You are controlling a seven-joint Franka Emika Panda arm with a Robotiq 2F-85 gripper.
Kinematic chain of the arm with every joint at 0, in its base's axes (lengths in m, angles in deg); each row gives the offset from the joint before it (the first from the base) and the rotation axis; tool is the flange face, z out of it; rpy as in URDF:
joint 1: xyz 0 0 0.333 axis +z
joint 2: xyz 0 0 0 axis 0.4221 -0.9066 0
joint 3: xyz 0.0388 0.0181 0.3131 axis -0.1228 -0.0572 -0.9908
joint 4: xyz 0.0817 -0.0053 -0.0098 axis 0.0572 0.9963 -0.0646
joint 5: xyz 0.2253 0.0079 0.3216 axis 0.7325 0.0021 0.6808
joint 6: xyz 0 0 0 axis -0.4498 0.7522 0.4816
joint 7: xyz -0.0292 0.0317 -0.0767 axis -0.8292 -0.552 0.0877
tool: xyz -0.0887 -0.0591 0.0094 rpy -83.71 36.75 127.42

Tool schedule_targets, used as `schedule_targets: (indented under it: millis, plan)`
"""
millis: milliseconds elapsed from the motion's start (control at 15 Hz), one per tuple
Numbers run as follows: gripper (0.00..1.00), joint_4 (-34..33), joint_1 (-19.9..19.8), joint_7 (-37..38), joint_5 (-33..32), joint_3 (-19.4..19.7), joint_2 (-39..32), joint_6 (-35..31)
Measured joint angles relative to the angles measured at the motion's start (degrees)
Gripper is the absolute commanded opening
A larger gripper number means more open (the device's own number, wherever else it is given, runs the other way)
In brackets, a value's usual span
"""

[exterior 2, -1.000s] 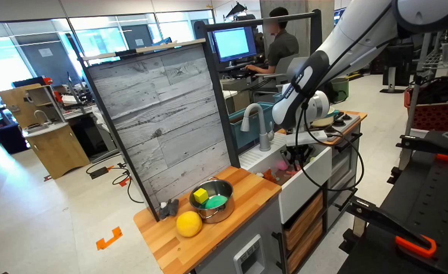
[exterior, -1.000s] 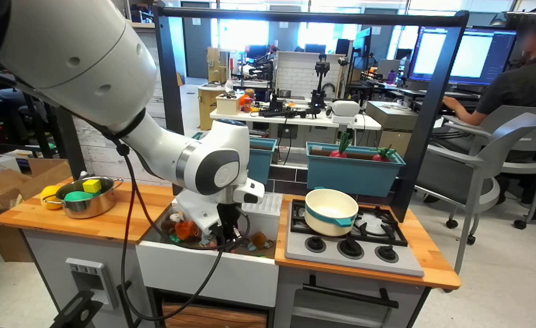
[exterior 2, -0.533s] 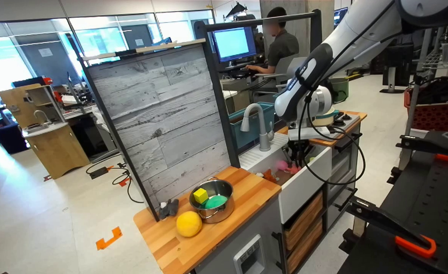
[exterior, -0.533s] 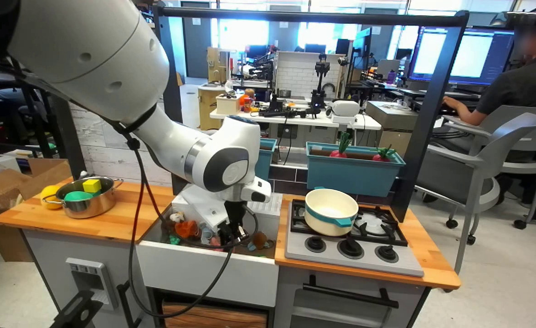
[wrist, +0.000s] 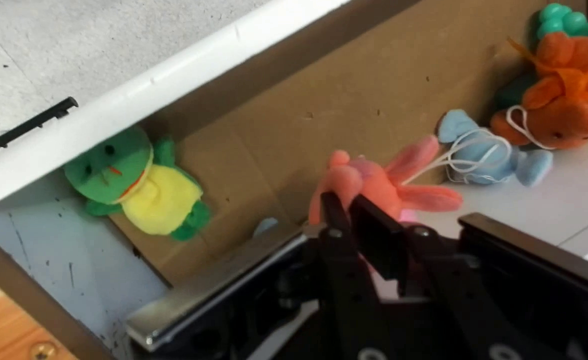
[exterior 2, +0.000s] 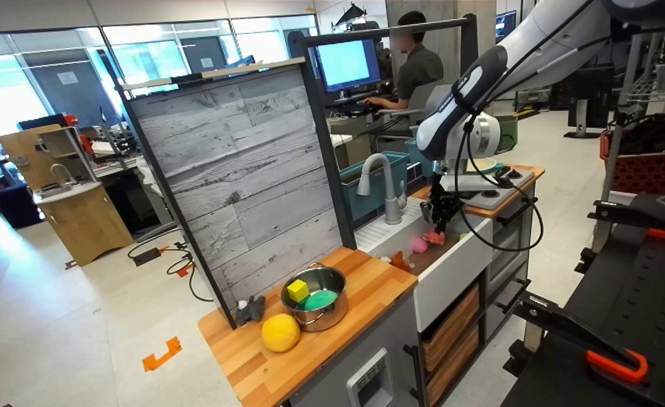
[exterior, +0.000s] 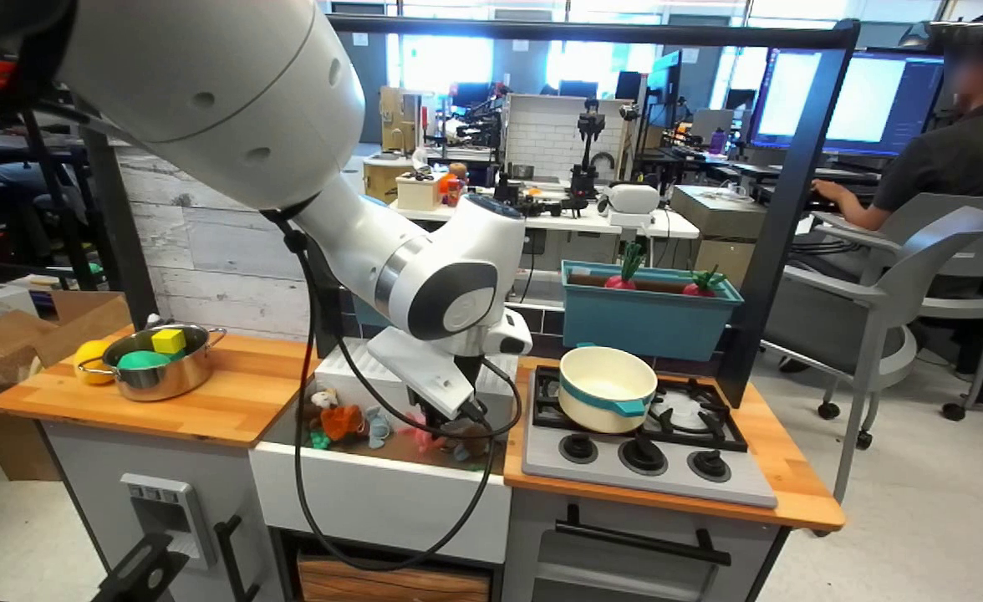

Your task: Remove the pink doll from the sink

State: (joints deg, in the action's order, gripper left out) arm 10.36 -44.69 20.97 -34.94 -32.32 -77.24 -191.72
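The pink doll [wrist: 371, 180], a plush with two long ears, is in the wrist view just ahead of my fingers. My gripper [wrist: 345, 201] is shut on it, with pink showing in the narrow gap between the fingers. In both exterior views my gripper [exterior: 435, 422] [exterior 2: 436, 225] points down into the white sink [exterior: 374, 502] [exterior 2: 451, 277]. The doll [exterior: 419, 432] [exterior 2: 434, 237] hangs at its tips, inside the basin. Its lower body is hidden behind the fingers. A round pink ball [exterior 2: 419, 245] lies beside it.
Also in the sink lie a green and yellow plush [wrist: 159, 200], a light blue plush [wrist: 489, 155] with white string, and an orange plush [wrist: 569, 100]. A grey faucet [exterior 2: 389, 189] rises behind. A metal pot [exterior: 165, 380] stands on the counter; a cream pot [exterior: 604, 401] stands on the stove.
My gripper has moved toward the stove side and up a little. The pink doll has shifted and risen with it. The pink ball and other toys have stayed put.
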Motion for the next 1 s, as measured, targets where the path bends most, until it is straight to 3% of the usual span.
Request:
schedule_targets:
  millis: [333, 667, 1000]
  plan:
    - [0.03, 3.9, -3.0, -12.5, 0.2, -6.3, 3.3, 0.3]
    - [0.03, 16.4, -5.2, -23.2, 0.3, -11.6, 12.0, -2.8]
    - [0.03, 30.1, -5.8, -27.2, 0.3, -13.6, 20.9, -4.4]
